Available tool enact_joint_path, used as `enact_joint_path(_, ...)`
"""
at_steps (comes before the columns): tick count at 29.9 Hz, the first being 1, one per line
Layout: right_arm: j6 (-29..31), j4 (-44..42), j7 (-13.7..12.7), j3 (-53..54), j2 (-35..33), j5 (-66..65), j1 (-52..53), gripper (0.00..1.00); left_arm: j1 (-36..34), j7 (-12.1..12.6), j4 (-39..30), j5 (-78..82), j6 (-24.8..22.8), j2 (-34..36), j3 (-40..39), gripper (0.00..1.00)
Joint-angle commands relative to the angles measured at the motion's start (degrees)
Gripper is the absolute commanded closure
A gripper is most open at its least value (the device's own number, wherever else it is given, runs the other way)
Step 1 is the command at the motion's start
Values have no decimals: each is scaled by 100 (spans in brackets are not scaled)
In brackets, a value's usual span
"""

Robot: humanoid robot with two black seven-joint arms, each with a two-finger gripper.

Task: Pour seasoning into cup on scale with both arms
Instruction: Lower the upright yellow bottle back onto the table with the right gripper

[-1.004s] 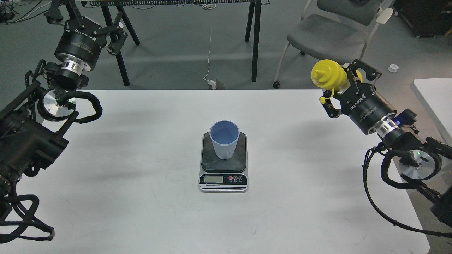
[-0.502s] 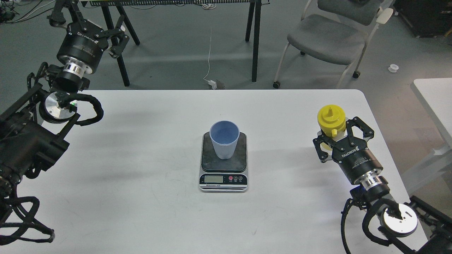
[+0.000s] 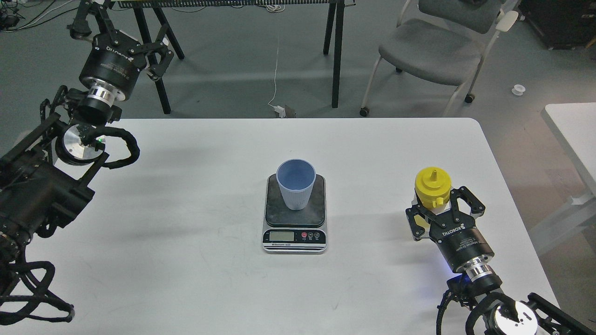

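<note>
The light blue ribbed cup (image 3: 296, 184) stands upright on the dark plate of the scale (image 3: 294, 218) at the table's middle. The yellow seasoning bottle (image 3: 433, 187) stands upright near the table's right edge, nozzle up. My right gripper (image 3: 442, 209) comes from the lower right, and its fingers sit on both sides of the bottle's body, shut on it. My left gripper (image 3: 160, 53) is open and empty, raised beyond the table's far left corner, far from the cup.
The white table (image 3: 186, 195) has bare surface around the scale. Beyond its far edge are black table legs (image 3: 336, 51) and a grey chair (image 3: 433, 46). A second white table (image 3: 575, 130) is at the right.
My right arm has brought the bottle down and toward me, from tilted in the air at the far right to upright low over the table's right side. The left gripper shifted slightly down and right.
</note>
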Motion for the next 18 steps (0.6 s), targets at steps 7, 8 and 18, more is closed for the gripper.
enact_joint_path(7,50,-576,-151,114,129,7,4,57,-9,9,1,9,7,-11,7,1)
enact_joint_path(8,50,-585,-151,114,137,-2,4,57,0,9,1,9,7,-11,7,1)
enact_joint_path(18,50,-655,-151,123,199,7,13,50,-9,0,-175,26,191,-11,7,1)
